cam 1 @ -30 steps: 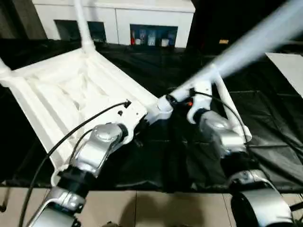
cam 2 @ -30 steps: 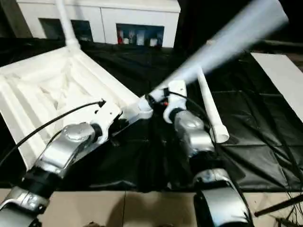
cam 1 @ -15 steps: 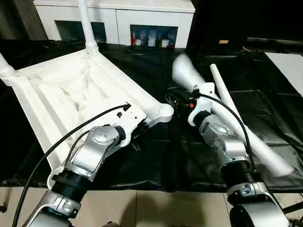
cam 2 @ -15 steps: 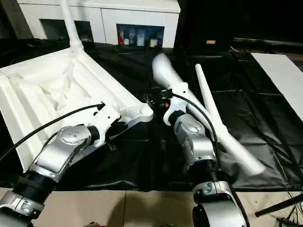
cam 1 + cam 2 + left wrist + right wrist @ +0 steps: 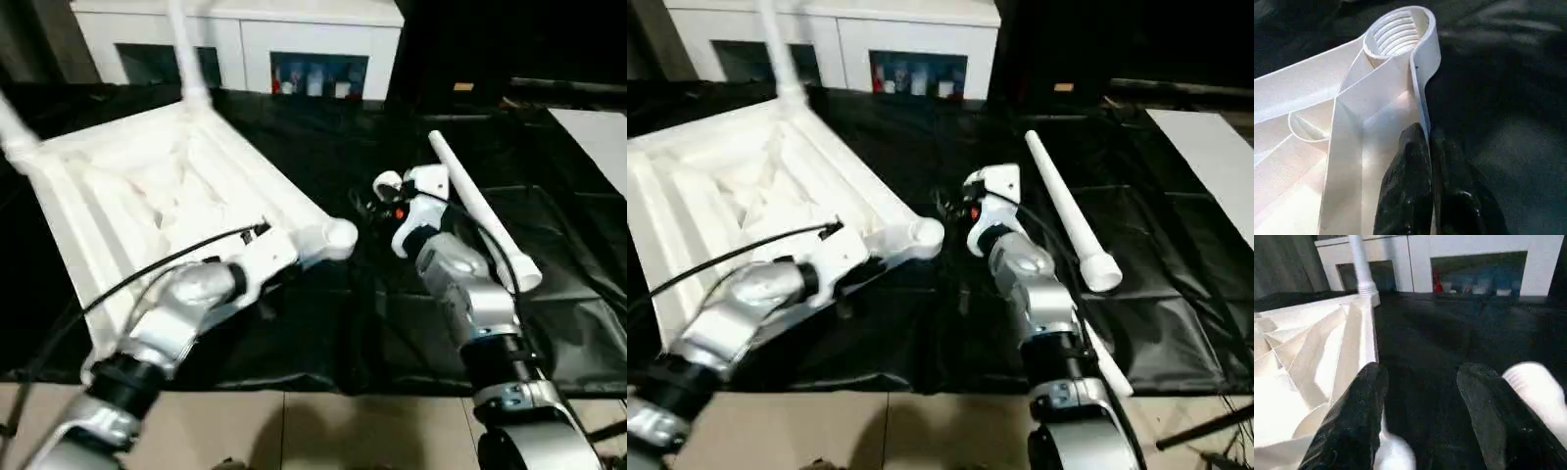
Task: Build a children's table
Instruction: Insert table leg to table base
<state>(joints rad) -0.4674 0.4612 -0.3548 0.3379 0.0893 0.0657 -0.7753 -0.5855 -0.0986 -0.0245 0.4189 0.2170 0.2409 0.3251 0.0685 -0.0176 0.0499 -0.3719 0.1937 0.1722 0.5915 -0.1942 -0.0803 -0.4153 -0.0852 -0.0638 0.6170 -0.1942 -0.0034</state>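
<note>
Left pincer [image 5: 1427, 147] pinches the rim of my white ribbed plastic tabletop [image 5: 147, 196] near its empty corner socket [image 5: 1396, 34]. Right pincer [image 5: 1422, 391] hangs with fingers apart, holding nothing, beside a loose white tapered tube leg [image 5: 480, 211] on the black sheet [image 5: 323, 137].

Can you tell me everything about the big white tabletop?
The tabletop is white plastic, lying upside down on the black sheet, so its crisscross ribs face up. Two legs already stand up from its far corners. The near corner has an empty round socket with ridges inside. The left gripper's black fingers are shut on the thin rim beside that socket.
</note>
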